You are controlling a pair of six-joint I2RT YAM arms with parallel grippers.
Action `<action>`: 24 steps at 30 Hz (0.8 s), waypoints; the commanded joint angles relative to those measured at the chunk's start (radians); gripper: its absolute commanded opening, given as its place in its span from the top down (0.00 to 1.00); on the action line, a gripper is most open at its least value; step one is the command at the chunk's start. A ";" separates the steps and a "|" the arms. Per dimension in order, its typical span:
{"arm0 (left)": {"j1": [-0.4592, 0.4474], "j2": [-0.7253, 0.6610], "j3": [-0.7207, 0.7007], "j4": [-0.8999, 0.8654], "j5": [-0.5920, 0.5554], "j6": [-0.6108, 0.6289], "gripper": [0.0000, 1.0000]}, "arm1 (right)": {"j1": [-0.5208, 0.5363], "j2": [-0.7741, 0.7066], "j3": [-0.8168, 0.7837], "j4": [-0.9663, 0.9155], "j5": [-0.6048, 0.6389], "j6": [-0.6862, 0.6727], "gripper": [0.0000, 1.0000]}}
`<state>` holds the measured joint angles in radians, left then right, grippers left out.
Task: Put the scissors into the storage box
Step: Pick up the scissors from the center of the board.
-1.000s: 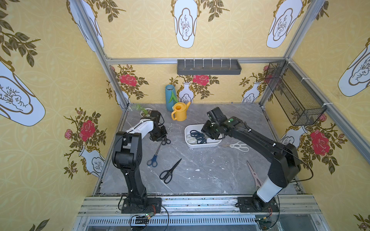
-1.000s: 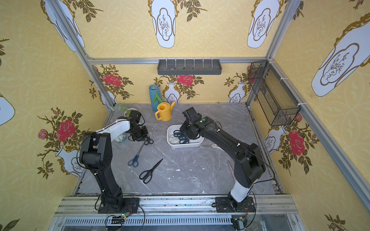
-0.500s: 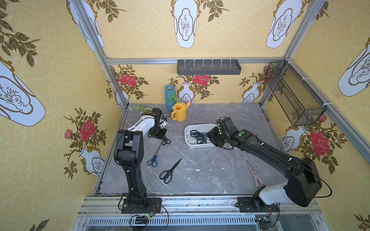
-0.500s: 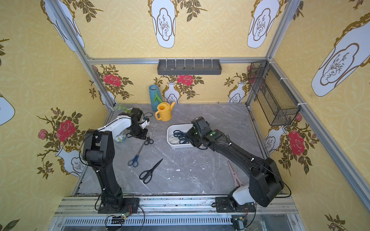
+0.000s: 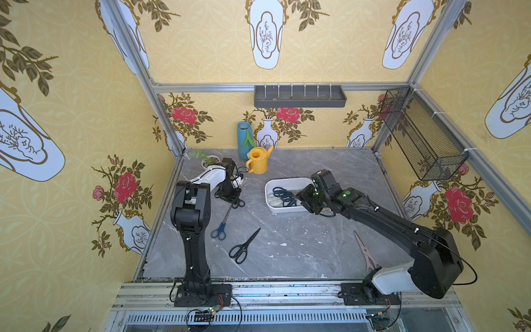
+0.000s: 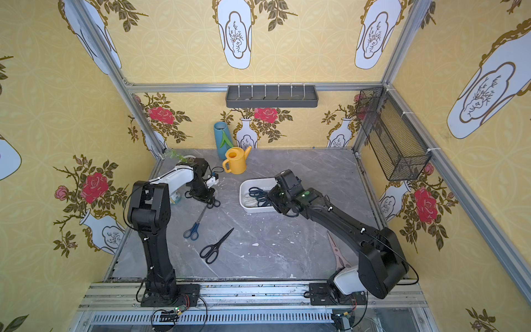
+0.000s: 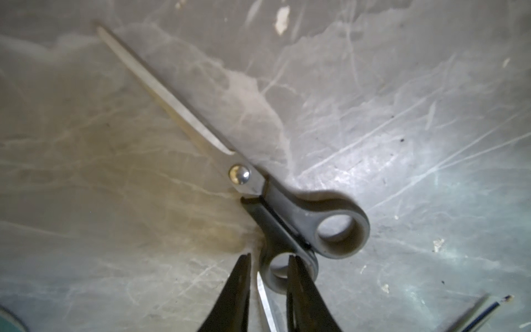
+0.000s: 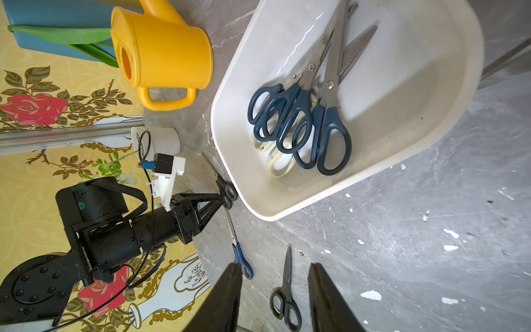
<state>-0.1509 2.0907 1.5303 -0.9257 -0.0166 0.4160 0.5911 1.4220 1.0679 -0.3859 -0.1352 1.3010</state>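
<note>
- Grey marbled tabletop (image 5: 301, 238) carries the dark-handled scissors (image 7: 287, 212), lying flat with blades shut, just beside the storage box (image 5: 287, 180).
- It looks rigid and fairly light; the steel blades are slick and thin against the stone, so the thick plastic handle loops look like the better hold.
- The left gripper (image 7: 269, 255) straddles one loop's rim, one of its fingers (image 7: 235, 287) outside and one inside; whether they actually pinch it I cannot tell, as the wrist view is blurred.
- Blue and cream pairs (image 8: 298, 120) already lie in the box.
- Blue scissors (image 5: 221, 227), black scissors (image 5: 244, 244) and a pinkish pair (image 5: 366, 253) remain outside.
- The right gripper (image 8: 275, 266) hangs beside the box, fingers spread and empty.
</note>
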 commanded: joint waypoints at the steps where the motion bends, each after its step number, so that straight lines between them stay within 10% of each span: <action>1: 0.002 0.022 -0.013 0.008 -0.027 0.029 0.73 | 0.000 -0.005 -0.003 0.039 0.009 0.002 0.56; 24: 0.001 -0.125 -0.007 -0.042 -0.006 0.077 1.00 | -0.054 -0.017 -0.006 0.059 0.007 -0.003 0.57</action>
<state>-0.1516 1.9976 1.5097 -0.9131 -0.0589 0.5037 0.5453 1.3994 1.0538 -0.3672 -0.1143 1.3144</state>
